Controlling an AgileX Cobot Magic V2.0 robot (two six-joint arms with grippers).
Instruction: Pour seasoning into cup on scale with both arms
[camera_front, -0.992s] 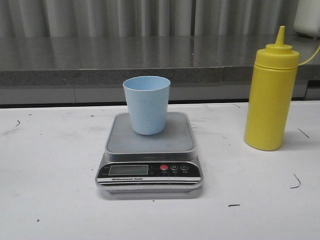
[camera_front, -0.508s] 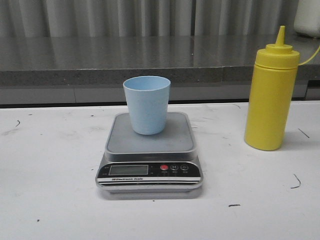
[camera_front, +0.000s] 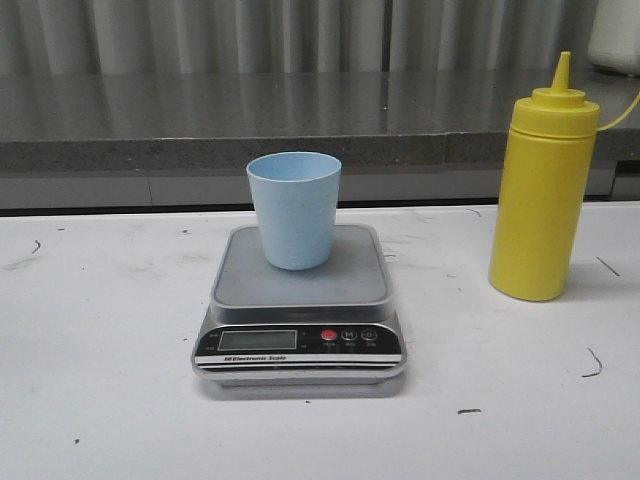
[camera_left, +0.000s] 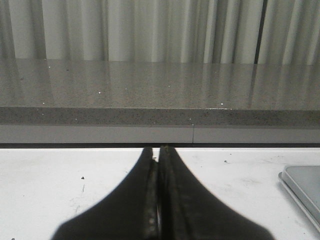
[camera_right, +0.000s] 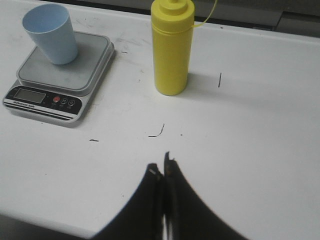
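Seasoning (camera_front: 541, 190) upright beside scale (camera_front: 299, 315) — cup (camera_front: 294, 209) on platform; both claws pressed together, empty.

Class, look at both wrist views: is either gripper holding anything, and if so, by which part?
Nothing is held. The left gripper and right gripper are shut on nothing; the seasoning bottle stands untouched on the table.

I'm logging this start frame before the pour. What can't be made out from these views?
- Scale display reading: too small in front and right wrist views.
- Cup contents: front view too low to see inside.
- Seasoning cap strap: cut off by the front view's right edge.
- Left gripper, right gripper: outside the front view.
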